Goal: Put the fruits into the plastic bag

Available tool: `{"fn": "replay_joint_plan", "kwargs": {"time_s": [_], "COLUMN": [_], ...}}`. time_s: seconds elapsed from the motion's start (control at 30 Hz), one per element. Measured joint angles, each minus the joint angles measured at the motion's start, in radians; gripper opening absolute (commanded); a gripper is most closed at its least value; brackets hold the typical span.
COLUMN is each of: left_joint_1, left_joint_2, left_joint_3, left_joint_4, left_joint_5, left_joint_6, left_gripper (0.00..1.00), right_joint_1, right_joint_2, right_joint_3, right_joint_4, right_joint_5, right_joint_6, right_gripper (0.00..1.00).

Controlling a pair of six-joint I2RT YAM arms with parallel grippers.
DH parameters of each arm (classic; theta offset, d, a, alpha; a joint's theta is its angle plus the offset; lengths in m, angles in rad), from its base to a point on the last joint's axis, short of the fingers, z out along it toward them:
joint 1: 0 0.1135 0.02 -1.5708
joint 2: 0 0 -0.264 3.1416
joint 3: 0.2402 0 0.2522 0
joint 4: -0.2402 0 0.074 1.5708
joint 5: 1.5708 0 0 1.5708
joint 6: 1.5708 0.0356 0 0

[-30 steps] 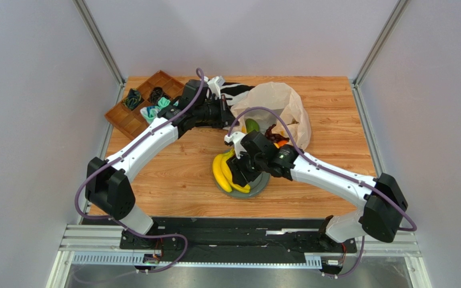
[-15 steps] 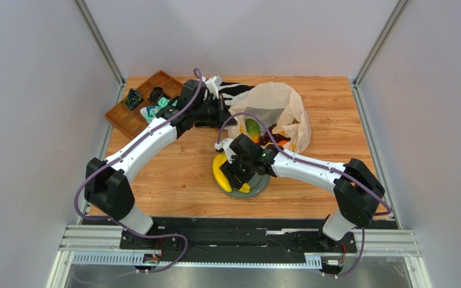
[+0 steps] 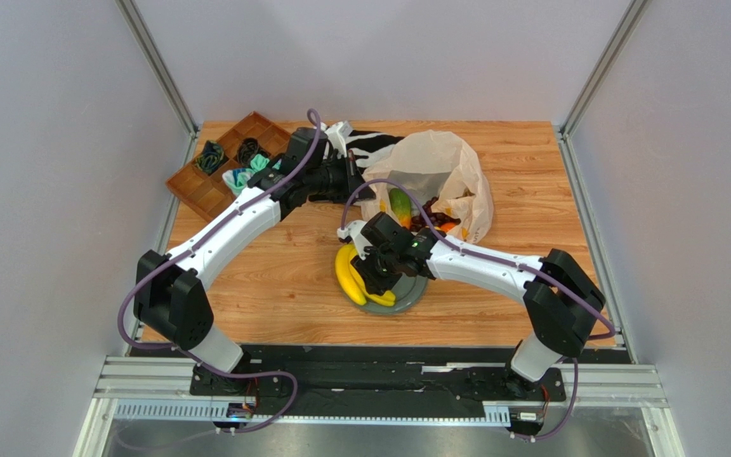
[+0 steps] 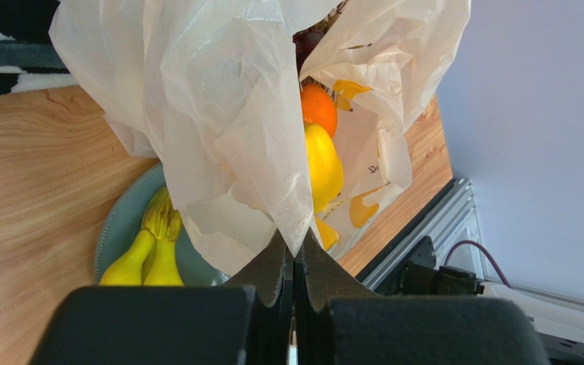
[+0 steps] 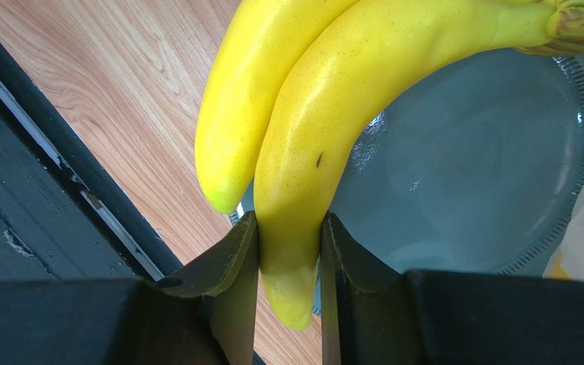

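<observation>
Right jaws tight around banana [image 5: 296,182]

— Left?
— Stretched out toward two o'clock, pinching the plastic bag [image 4: 219,114] with the left gripper [image 4: 293,247], fingers [image 4: 272,268] pressed flush.
— Right?
— Folded low toward nine o'clock, wrist tipped down, squeezing one of the bananas [image 5: 303,114] in the right gripper [image 5: 287,228], fingers [image 5: 234,258] either side.

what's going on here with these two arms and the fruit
The left pincer is shut on the edge of the plastic bag, holding it up, with an orange and a yellow fruit already inside. The right pincer is clamped on the bananas at the grey plate, not yet bagged.
</observation>
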Motion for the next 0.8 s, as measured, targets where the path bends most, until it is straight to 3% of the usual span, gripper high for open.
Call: {"fn": "replay_joint_plan", "kwargs": {"time_s": [0.3, 0.8], "left_joint_1": [0.0, 0.001], "left_joint_2": [0.0, 0.0], "left_joint_3": [0.0, 0.031], "left_joint_4": [0.0, -0.011], "left_joint_5": [0.0, 0.001], "left_joint_6": [0.0, 0.007], "left_gripper": [0.0, 0.0], "right_joint_1": [0.0, 0.001], "right_joint_2": [-0.019, -0.14], "right_joint_3": [0.042, 0.366], "right_joint_4": [-0.084, -0.527], "right_joint_5": [-0.041, -0.363], "right_joint_6": [-0.001, -0.021], "right_gripper": [0.0, 0.0]}}
